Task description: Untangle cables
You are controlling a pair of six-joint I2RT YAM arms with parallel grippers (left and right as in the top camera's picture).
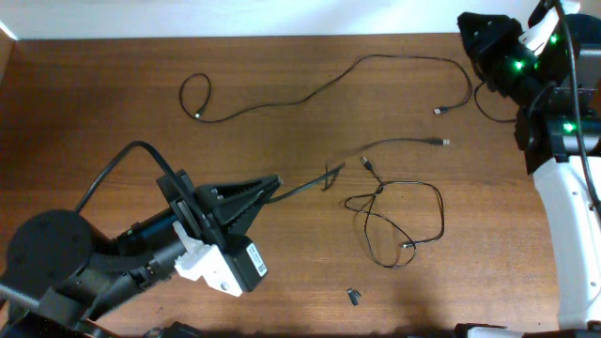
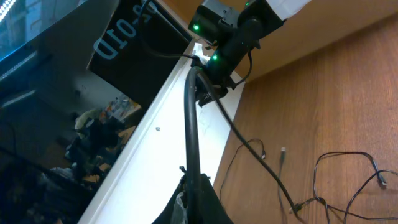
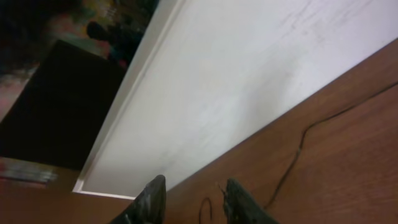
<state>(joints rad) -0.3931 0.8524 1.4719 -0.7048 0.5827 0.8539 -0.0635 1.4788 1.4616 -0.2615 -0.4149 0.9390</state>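
Seemingly well to the left of the looped cable (image 1: pixel 406 218), the left end effector (image 1: pixel 274 183) reaches in high over the brown table (image 1: pixel 94 75). Its fingers are drawn together to a point, pinched on the near end of the straight cable (image 1: pixel 394 143). That cable runs rightward from the fingertips, kinks just up and left of the looped cable, and ends in a small silvery plug directly above it.

Farther back from the looped cable lies the long cable (image 1: pixel 357 62). It starts in a small loop far to the left, arches across the table, and drops to a plug up and to the right of the loop. It touches neither of the others.

The looped cable itself rests in a loose coil that crosses over itself, with one plug inside the coil. A tiny dark piece (image 1: pixel 354 297) sits apart, below and slightly left of it.

Far up and right of the looped cable, the right end effector (image 3: pixel 196 182) hangs with its fingers spread, holding nothing.
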